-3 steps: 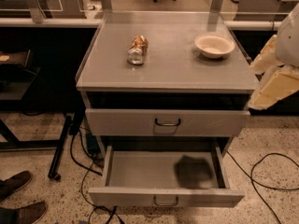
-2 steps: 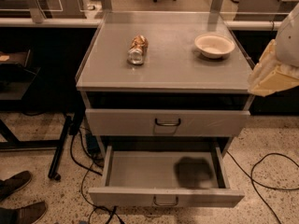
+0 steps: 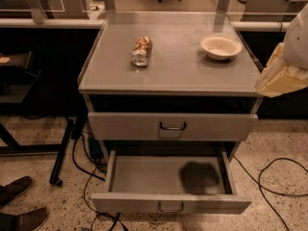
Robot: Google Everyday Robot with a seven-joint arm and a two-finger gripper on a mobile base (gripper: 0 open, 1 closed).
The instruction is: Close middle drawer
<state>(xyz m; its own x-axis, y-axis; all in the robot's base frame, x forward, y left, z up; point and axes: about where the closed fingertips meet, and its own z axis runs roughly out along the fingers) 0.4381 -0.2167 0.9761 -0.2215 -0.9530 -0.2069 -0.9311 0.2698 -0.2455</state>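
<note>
The middle drawer (image 3: 168, 174) is pulled far out at the bottom of the grey cabinet. Its plain grey inside shows, with a dark shadow patch on the right. Its low front panel (image 3: 120, 203) carries a small wire loop handle (image 3: 171, 207). Above it sits a taller-fronted grey drawer (image 3: 125, 126) with a like handle, under a dark gap. My gripper (image 3: 281, 76), cream-coloured under a white arm, hangs at the right edge of the view beside the cabinet's top right corner. It is well above the open drawer and touches nothing.
On the cabinet top (image 3: 173, 66) lie a crumpled can (image 3: 141, 51) and a white bowl (image 3: 221, 46). Cables (image 3: 274, 177) run over the floor on the right and under the cabinet's left side. Shoes (image 3: 19, 203) show at the bottom left. A dark table leg (image 3: 62, 153) stands to the left.
My gripper has closed beside the cabinet's right corner. The drawers, the can and the bowl have not moved.
</note>
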